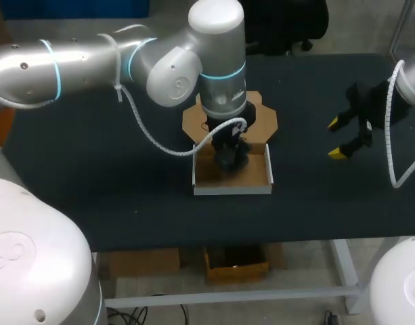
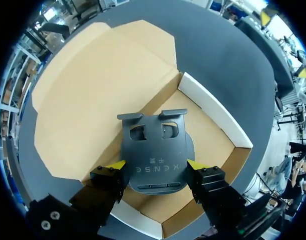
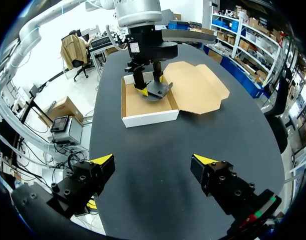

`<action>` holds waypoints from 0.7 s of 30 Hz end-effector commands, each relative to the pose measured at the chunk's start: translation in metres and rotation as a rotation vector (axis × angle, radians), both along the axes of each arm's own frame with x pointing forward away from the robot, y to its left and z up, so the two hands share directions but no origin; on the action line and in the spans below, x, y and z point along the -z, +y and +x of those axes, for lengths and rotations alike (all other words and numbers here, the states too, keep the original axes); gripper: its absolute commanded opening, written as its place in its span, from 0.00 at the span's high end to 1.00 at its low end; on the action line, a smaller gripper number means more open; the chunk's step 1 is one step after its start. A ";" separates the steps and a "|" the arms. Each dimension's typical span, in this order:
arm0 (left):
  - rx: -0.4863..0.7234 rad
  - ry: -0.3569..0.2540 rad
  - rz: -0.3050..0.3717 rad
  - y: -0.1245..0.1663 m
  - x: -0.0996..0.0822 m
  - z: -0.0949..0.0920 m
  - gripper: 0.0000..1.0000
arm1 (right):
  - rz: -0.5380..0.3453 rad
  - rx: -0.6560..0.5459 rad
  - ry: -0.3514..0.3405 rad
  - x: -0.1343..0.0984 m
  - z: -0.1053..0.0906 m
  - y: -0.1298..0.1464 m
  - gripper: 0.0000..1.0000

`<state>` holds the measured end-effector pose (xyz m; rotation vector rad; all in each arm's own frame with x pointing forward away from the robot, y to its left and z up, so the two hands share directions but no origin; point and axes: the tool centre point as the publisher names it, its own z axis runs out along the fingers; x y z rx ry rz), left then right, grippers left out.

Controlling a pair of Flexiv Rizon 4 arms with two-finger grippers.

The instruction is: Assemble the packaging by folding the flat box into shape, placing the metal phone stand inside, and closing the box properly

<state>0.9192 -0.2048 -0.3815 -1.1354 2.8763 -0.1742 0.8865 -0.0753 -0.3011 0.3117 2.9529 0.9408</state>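
The cardboard box (image 1: 232,189) stands folded into an open tray with white outer walls at the table's middle. Its brown lid flap (image 1: 261,118) lies flat behind it. My left gripper (image 1: 229,157) is down inside the tray. In the left wrist view its fingers press both sides of the dark grey metal phone stand (image 2: 155,150), which sits over the box floor near the white wall (image 2: 215,112). From the right wrist view the stand (image 3: 157,90) looks tilted in the box (image 3: 150,118). My right gripper (image 1: 336,139) hangs open and empty over the table, right of the box.
The black tabletop (image 1: 92,176) is bare on both sides of the box. The lid flap (image 3: 195,87) spreads toward the table's back edge. My left arm crosses above the table's back left.
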 end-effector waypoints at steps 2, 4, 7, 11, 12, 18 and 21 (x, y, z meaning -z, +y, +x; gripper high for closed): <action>-0.003 0.000 0.006 -0.002 0.005 -0.003 1.00 | 0.003 -0.001 0.000 0.000 0.000 -0.001 0.00; -0.004 -0.001 0.003 0.000 0.005 -0.004 1.00 | 0.003 -0.001 0.000 0.000 0.000 -0.001 0.00; -0.003 -0.008 0.000 0.001 0.006 -0.005 1.00 | 0.003 -0.001 0.000 0.000 0.000 -0.001 0.00; -0.003 -0.014 0.003 0.000 0.009 -0.006 1.00 | 0.003 -0.001 0.000 0.000 0.000 -0.001 0.00; -0.004 -0.014 0.005 -0.001 0.010 -0.006 1.00 | 0.003 -0.001 0.000 0.000 0.000 -0.001 0.00; -0.006 -0.020 0.007 -0.001 0.011 -0.005 0.64 | 0.003 -0.001 0.000 0.000 0.000 -0.001 0.00; -0.008 -0.022 0.007 -0.001 0.011 -0.006 0.35 | 0.003 -0.001 0.000 0.000 0.000 -0.001 0.00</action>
